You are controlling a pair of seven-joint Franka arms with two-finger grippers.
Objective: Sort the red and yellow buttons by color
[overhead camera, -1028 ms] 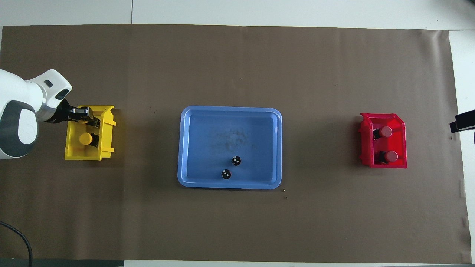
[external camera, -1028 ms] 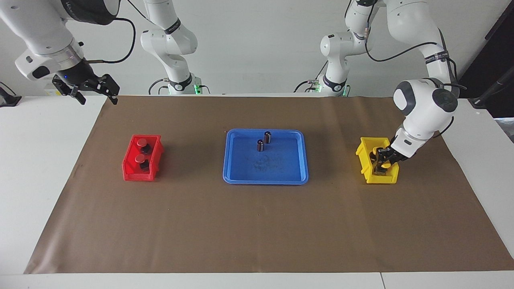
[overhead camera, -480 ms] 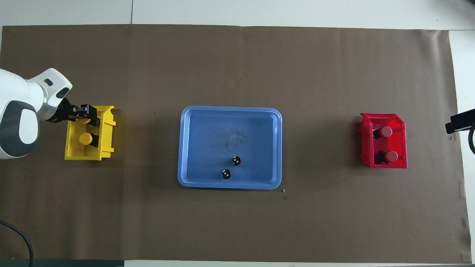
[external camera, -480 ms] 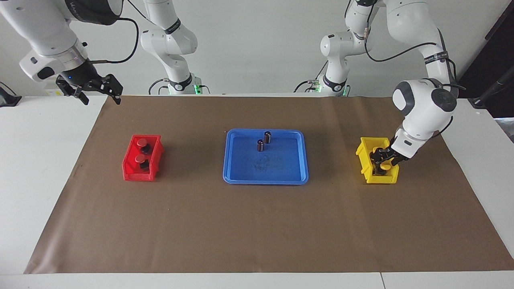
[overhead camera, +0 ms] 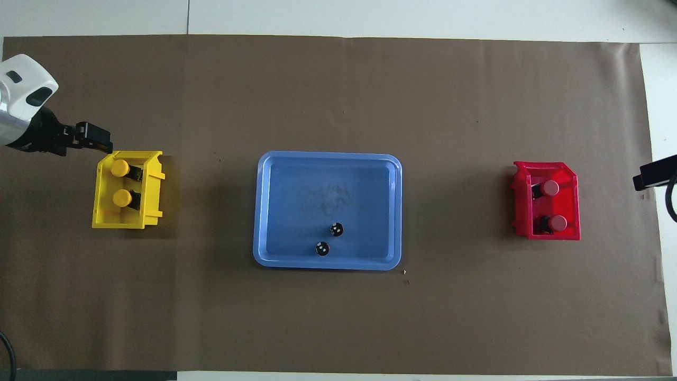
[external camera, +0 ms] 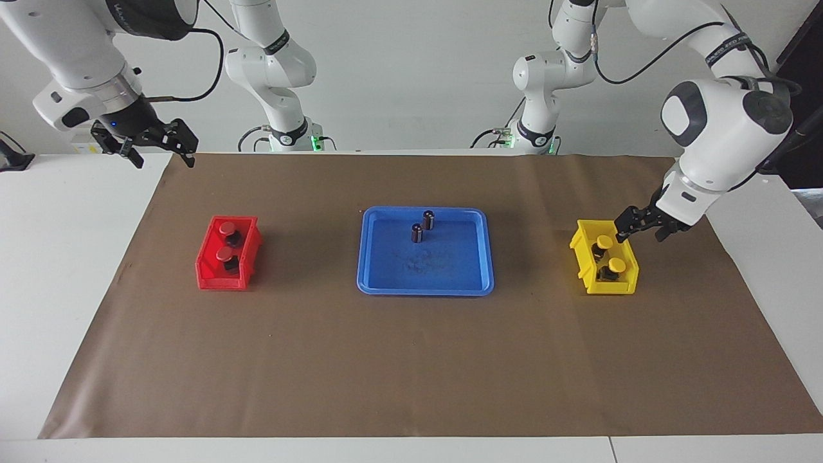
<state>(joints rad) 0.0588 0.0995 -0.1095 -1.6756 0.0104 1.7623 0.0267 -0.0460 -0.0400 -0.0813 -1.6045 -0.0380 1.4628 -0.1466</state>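
Left claw [external camera: 642, 226] hangs spread and empty high over the yellow bin's [external camera: 582, 252] rim farthest from the robots, both yellow buttons [external camera: 604, 242] lying in the bin below it. Two red buttons [external camera: 226, 228] sit in the red bin [external camera: 207, 273]. Right claw [external camera: 157, 143] waits spread above the table's [external camera: 51, 257] right-arm end.

A brown mat [overhead camera: 338, 317] covers the worktop [overhead camera: 423, 16]. On it, toward the left arm's end, a yellow bin [overhead camera: 151, 185] holds two yellow buttons [overhead camera: 120, 168], one nearer to the robots than the other. The left gripper [overhead camera: 98, 142] is raised over the mat just beside that bin's edge, holding nothing. In the middle lies a blue tray [overhead camera: 275, 211] with two dark cylinders [overhead camera: 336, 229] standing close together. Toward the right arm's end, a red bin [overhead camera: 574, 201] holds two red buttons [overhead camera: 550, 187]. The right gripper [overhead camera: 655, 173] shows only as a dark tip at the picture's edge.
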